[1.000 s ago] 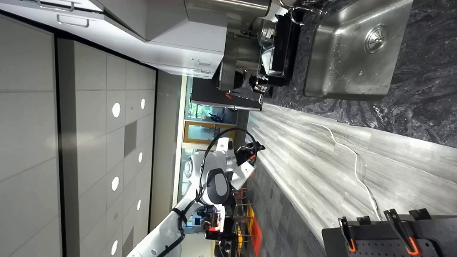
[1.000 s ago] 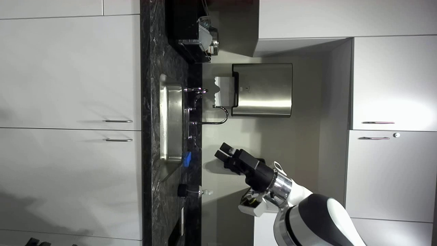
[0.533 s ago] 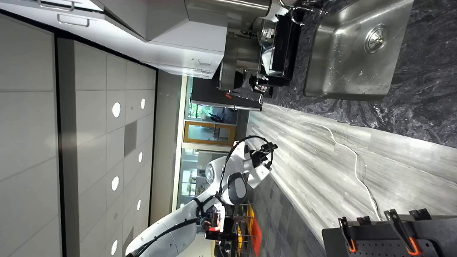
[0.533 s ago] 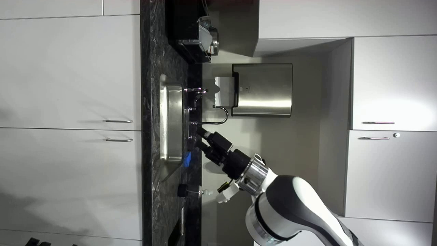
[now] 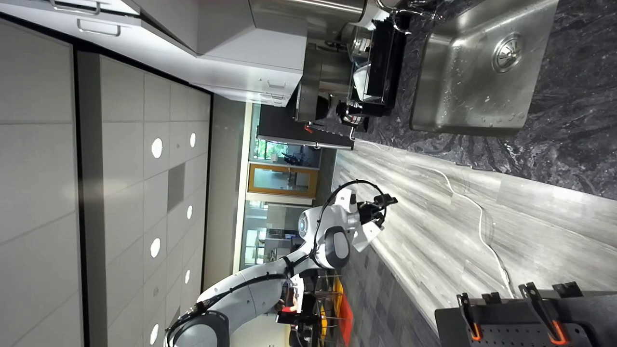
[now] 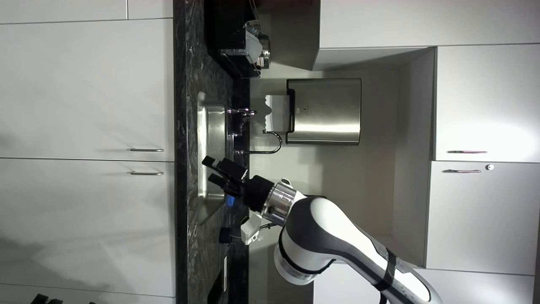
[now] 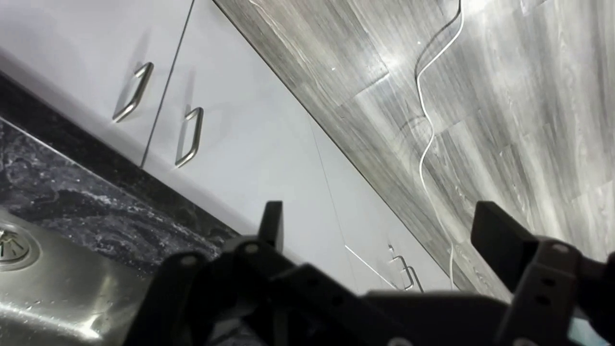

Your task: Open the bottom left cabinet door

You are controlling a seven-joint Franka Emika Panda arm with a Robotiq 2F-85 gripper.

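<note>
Fingers (image 7: 272, 222) of my gripper (image 6: 211, 170) stand wide apart and hold nothing. In an exterior view, which is turned on its side, I read the bottom left cabinet door (image 6: 84, 88) as lying below them and somewhat left, closed, its long axis upright, same as its bar handle (image 6: 146, 150). I judge that I must descend in front of the counter (image 6: 196, 245), whose edge could be struck, without catching the neighbouring handle (image 6: 147, 173) just beside. The floor cable (image 7: 421, 168) seems out of the way.
</note>
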